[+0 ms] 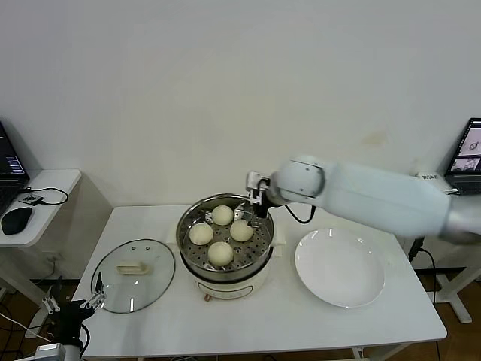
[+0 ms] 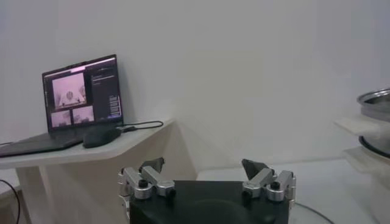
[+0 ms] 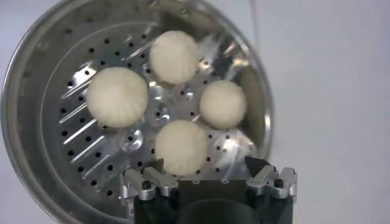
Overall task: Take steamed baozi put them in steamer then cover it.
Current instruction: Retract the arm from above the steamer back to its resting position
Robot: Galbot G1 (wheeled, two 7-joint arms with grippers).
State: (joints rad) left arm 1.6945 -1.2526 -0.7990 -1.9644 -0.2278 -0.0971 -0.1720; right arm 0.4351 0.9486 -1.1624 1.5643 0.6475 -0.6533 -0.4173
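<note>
Four steamed baozi (image 1: 221,235), cream-white, smooth and round, sit clustered on the perforated steel tray inside the steamer (image 1: 225,272). In the right wrist view the same four buns (image 3: 181,96) lie close together without clearly touching; the largest shows faint pleat lines. The steamer is a shiny stainless-steel pot on a cream-white base, at centre of the head view on the white table (image 1: 263,320). It is uncovered.

The cover (image 1: 134,285), clear glass with a metal rim and a cream-white rectangular handle, lies flat on the table in the lower left of the frame, just beside the steamer. A white plate (image 1: 340,267) sits bare at lower right, near the steamer but apart from it.

Right pincer (image 1: 257,201) hangs over the far rim of the steamer, above the buns; fingers spread, released, grasping nothing. Right wrist view confirms: pincer (image 3: 209,167) apart, nearest bun just past the fingertips.

Left pincer (image 1: 74,302) is parked low at the bottom left corner, off the table edge near the cover; fingers spread, empty (image 2: 204,165).

Room: plain white wall. A side desk (image 1: 45,197) at left carries a mouse (image 1: 16,219), cable and a laptop (image 2: 82,97). Second laptop (image 1: 467,156) at right edge. No legible writing.
</note>
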